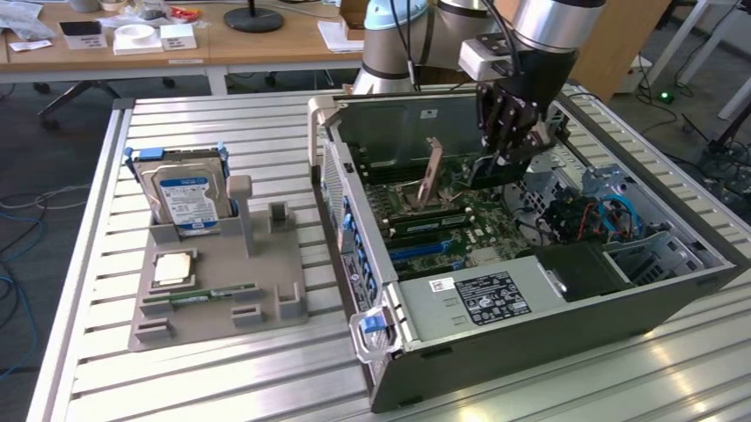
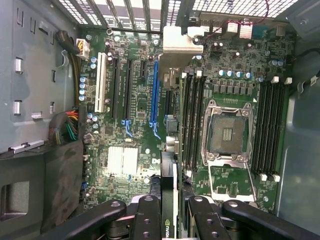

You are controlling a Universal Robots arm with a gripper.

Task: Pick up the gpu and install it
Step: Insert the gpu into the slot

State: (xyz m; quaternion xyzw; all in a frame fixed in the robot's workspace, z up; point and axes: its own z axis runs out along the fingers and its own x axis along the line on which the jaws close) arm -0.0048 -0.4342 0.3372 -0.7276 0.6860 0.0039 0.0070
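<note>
Two black fingers of the gripper (image 2: 172, 214) sit closest to us, and they are pinched tight on the gpu (image 2: 167, 226). We see the card from its thin top edge, like a dark strip with a little logo on it. It stands up on its edge. Its long way runs level, from the fingers out toward the wall of the computer case (image 1: 528, 352) that is full of holes, and its shiny metal end points at that wall. It lies in line with the blue slot (image 2: 155, 90), between that slot and the memory slots (image 2: 192, 120). The card hangs low inside the case over the green board (image 2: 125, 160). I can't tell if it touches the board.
</note>
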